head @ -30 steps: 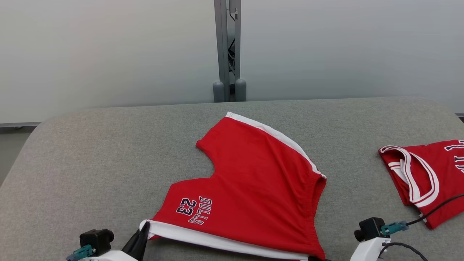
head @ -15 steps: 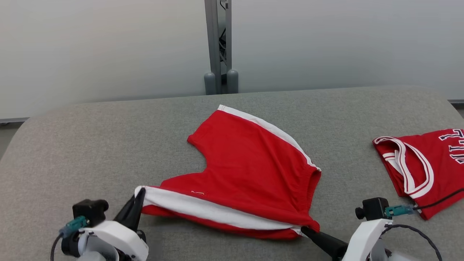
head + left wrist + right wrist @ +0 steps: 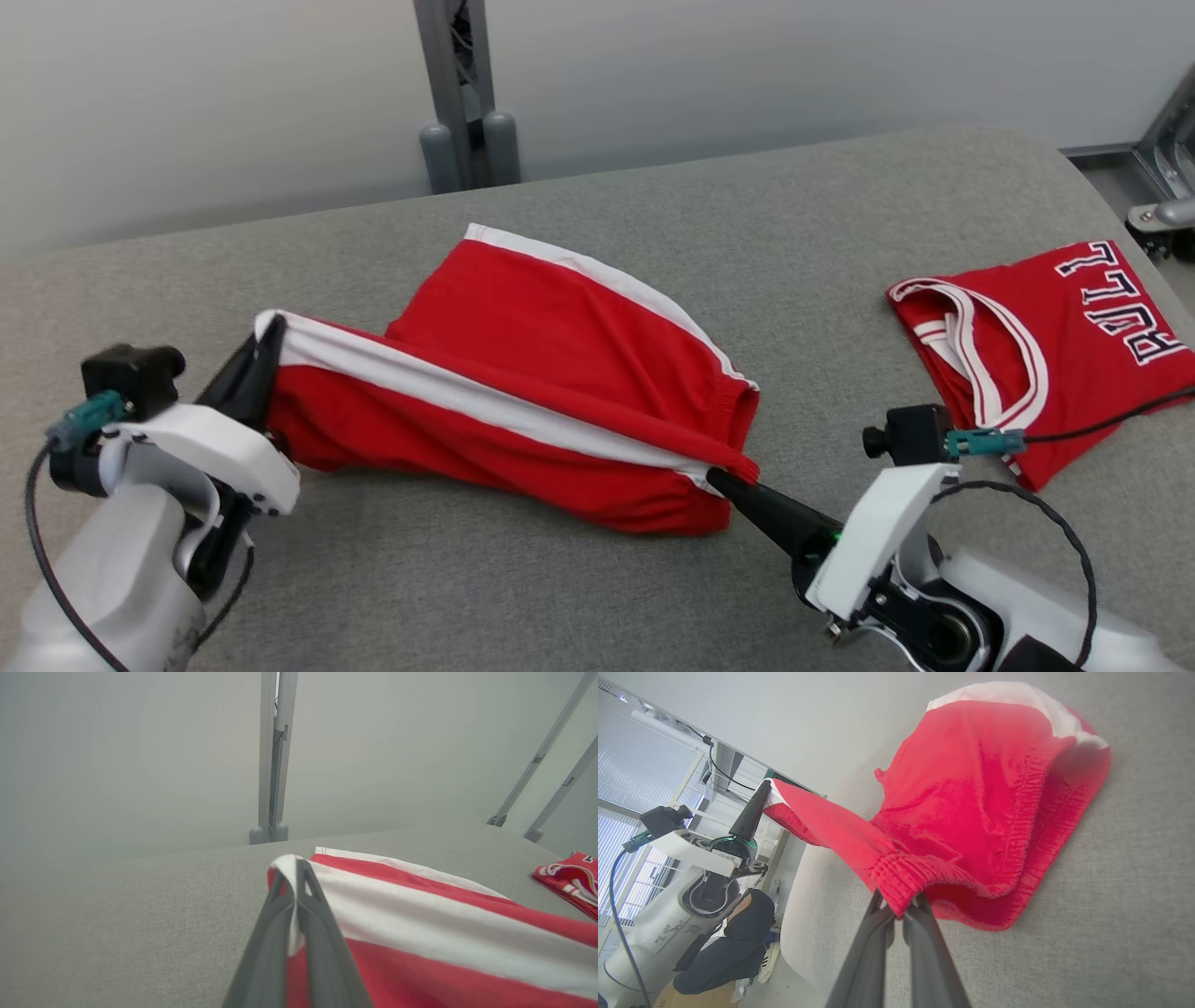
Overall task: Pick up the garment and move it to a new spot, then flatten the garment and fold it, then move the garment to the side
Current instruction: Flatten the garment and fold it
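Gripping opposite ends of the red shorts (image 3: 523,373), left hand (image 3: 266,341) and right hand (image 3: 724,481) hold one edge aloft.

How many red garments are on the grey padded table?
2. Red shorts with white side stripes sit centrally, pinched at opposite ends by the left gripper and right gripper. A red jersey with white trim lies at the right of the table.

The head camera looks down on the bench (image 3: 467,579) from above; each wrist camera (close, low) looks along its fingers (image 3: 271,952); all three share the garment (image 3: 560,336).
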You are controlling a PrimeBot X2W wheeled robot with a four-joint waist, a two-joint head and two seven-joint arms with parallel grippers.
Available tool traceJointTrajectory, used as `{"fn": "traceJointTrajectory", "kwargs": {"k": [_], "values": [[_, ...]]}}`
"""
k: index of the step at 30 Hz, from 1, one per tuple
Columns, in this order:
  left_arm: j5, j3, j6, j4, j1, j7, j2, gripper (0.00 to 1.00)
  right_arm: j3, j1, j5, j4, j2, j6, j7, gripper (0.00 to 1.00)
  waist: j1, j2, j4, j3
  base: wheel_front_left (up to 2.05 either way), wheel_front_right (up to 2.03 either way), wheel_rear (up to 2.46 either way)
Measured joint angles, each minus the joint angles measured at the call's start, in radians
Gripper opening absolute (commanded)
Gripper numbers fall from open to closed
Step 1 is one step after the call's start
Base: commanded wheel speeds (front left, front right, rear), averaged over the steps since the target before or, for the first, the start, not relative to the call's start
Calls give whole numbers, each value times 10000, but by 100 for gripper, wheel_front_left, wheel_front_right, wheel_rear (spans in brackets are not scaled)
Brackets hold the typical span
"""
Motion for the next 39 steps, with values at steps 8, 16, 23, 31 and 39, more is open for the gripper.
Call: {"fn": "traceJointTrajectory", "kwargs": {"k": [8, 16, 23, 31, 39], "values": [[-236, -504, 0, 763, -1848, 453, 502, 0, -77, -1147, -385, 616, 1047, 0, -150, 0, 0, 0, -887, 782, 0, 0, 0], [282, -1248, -2, 1873, -3818, 986, 1024, 0, -65, -2082, -579, 1442, 2025, 0, -506, 0, 0, 0, -1672, 1783, 0, 0, 0], [399, -1770, -4, 2700, -5004, 1471, 1174, 0, -140, -2723, -548, 2113, 2600, 0, -830, 0, 0, 0, -2323, 2611, 0, 0, 0], [518, -2431, -4, 3175, -5905, 1582, 1164, 0, -301, -3308, -393, 2485, 2876, 0, -1137, 0, 0, 0, -2743, 3360, 0, 0, 0], [546, -3012, -6, 3802, -6781, 1787, 1160, 0, -416, -3682, -293, 2782, 3147, 0, -1396, 0, 1, 0, -2910, 4032, 0, 0, 0]]}}
